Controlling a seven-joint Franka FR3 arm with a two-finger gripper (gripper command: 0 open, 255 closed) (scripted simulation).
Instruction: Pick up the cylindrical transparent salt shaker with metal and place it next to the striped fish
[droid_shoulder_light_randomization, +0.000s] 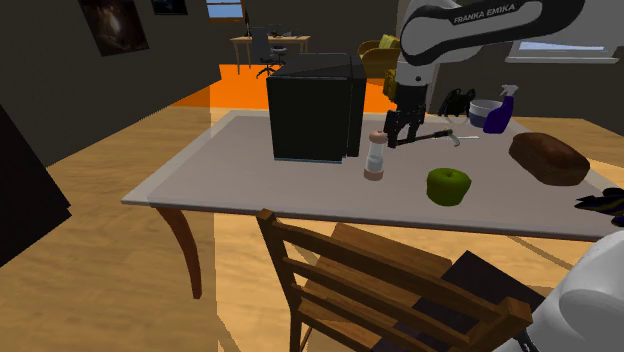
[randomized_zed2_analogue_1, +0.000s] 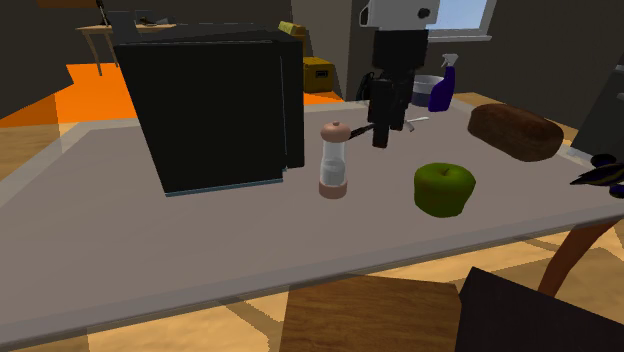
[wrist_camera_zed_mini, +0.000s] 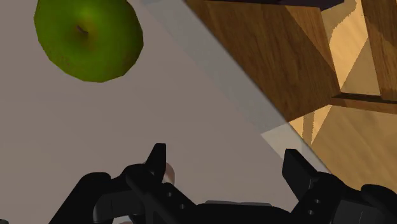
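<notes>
As the gripper (droid_shoulder_light_randomization: 400, 140) hovers with fingers (wrist_camera_zed_mini: 156, 159) apart, holding nothing, the salt shaker (droid_shoulder_light_randomization: 375, 157) stands upright on the table (droid_shoulder_light_randomization: 250, 180), at ten o'clock from the green apple (droid_shoulder_light_randomization: 448, 186) in the shoulder view; centring over its cap before descending looks wise.

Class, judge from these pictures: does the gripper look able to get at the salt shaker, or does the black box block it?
Probably yes. The gripper hangs open close by the top of the upright salt shaker. The black box stands near but apart, and the green apple lies well clear.
</notes>
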